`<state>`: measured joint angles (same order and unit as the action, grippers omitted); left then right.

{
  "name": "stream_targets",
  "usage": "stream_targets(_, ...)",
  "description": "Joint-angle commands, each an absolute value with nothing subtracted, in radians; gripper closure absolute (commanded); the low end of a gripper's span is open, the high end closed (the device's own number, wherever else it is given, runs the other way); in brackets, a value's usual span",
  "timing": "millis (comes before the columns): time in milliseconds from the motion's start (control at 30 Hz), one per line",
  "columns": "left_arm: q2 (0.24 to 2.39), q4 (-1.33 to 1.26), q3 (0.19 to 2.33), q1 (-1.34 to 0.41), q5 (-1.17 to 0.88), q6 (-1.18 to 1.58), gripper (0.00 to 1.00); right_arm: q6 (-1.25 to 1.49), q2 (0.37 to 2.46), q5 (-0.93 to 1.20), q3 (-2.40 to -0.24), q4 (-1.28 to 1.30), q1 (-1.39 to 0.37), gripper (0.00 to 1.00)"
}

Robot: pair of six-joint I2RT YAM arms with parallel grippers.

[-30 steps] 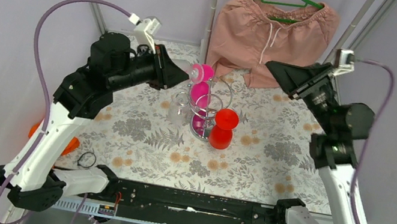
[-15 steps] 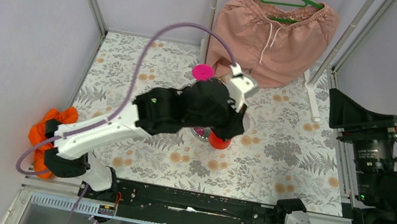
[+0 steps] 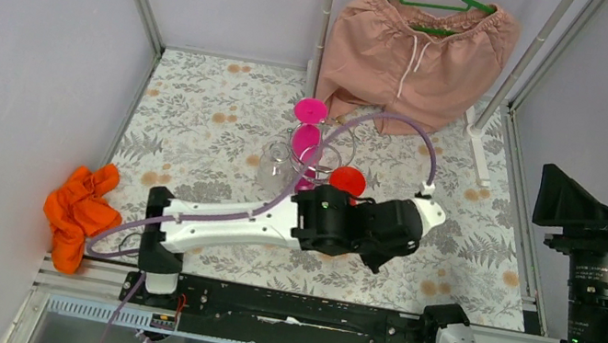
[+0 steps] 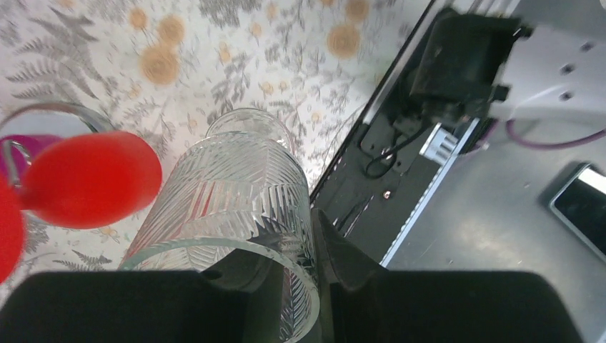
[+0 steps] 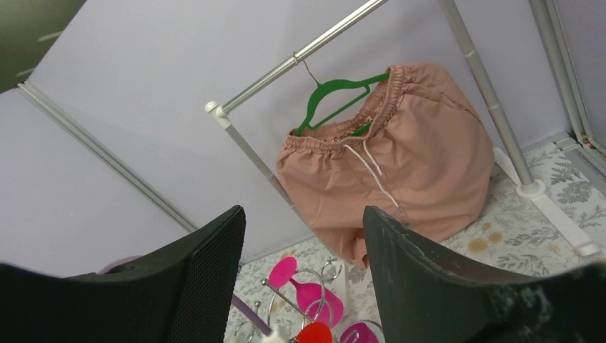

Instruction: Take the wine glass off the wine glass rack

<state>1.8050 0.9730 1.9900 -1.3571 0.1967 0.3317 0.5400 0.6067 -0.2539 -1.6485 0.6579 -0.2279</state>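
The left gripper is clamped on a clear ribbed wine glass. In the left wrist view the glass's near rim sits between the two black fingers and its patterned bowl points away from the camera. The bowl is empty, and no stem can be made out. From the top view the left arm reaches across to the near right part of the floral tablecloth, and its wrist hides the held glass.

The glass is off the shiny chrome wire wine glass rack, which stands at the middle of the table just beyond the arm. The rack carries one bright pink wine glass, a second clear glass on its left side and a red wine glass on its right, partly behind the arm. In the left wrist view the red glass lies just to the left of the held one, with the black front rail to the right.

The right gripper hangs at the right edge with its jaws wide apart and nothing between them. It faces salmon-pink drawstring shorts on a green plastic hanger. A crumpled orange cloth lies at the near left edge.
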Motion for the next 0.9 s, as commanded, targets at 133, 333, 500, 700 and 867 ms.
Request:
stream_targets(133, 1.824, 0.902, 1.825, -1.356, 0.098, 0.327, 1.0, 0.52, 0.61, -0.251, -1.663, 0.711, -0.226, 0.31)
stream_targets(333, 1.862, 0.835, 1.753, -1.356, 0.036, 0.337, 1.0, 0.525, 0.597, -0.244, -1.638, 0.709, -0.227, 0.31)
stream_targets(500, 1.902, 0.807, 1.719, -1.343, 0.007, 0.327, 1.0, 0.518, 0.593, -0.259, -1.648, 0.717, -0.227, 0.31)
stream_targets(700, 1.95, 0.793, 1.676, -1.308, -0.016, 0.308, 1.0, 0.512, 0.576, -0.27, -1.643, 0.713, -0.228, 0.3)
stream_targets(867, 1.949, 0.768, 1.645, -1.287, -0.022, 0.293, 1.0, 0.514, 0.567, -0.267, -1.632, 0.707, -0.228, 0.3)
